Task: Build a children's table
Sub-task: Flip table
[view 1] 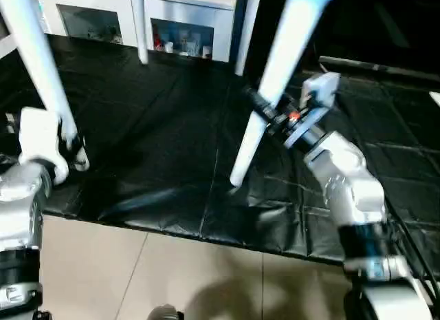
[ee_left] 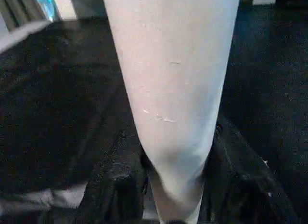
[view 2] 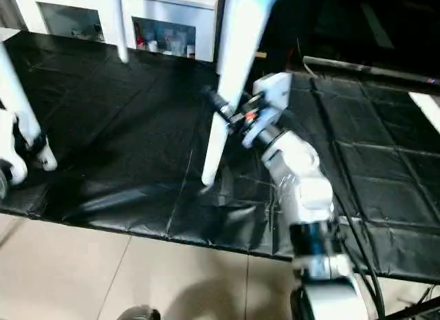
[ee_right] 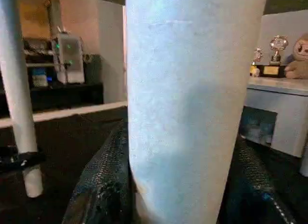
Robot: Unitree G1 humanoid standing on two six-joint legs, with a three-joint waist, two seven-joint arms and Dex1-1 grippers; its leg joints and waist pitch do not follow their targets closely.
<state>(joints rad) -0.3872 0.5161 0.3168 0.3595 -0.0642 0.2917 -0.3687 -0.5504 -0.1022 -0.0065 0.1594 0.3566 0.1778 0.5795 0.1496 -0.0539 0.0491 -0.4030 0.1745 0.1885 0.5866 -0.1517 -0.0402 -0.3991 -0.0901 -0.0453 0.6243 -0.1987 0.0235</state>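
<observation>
Left end effector [view 1: 69,142] pinching one table leg [view 1: 41,65]; right end effector [view 1: 265,113] pinching another leg [view 1: 275,72]. Best lowered evenly, feet level above the black mat [view 1: 158,127].

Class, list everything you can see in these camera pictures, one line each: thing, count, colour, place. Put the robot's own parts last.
Long round tapered table legs: four, white, standing upright on the mat; two near, two far.
Crinkled plastic floor mat: one, black, under the legs.
Glass-door cabinet: one, white, behind the mat.
Tiled floor: beige, in front of the mat.
Trophies and a plush toy: on the cabinet top.
Left end effector: black fingers closed on the near left leg.
Right end effector: black fingers closed around the near right leg.
Forearms: two, silver.
</observation>
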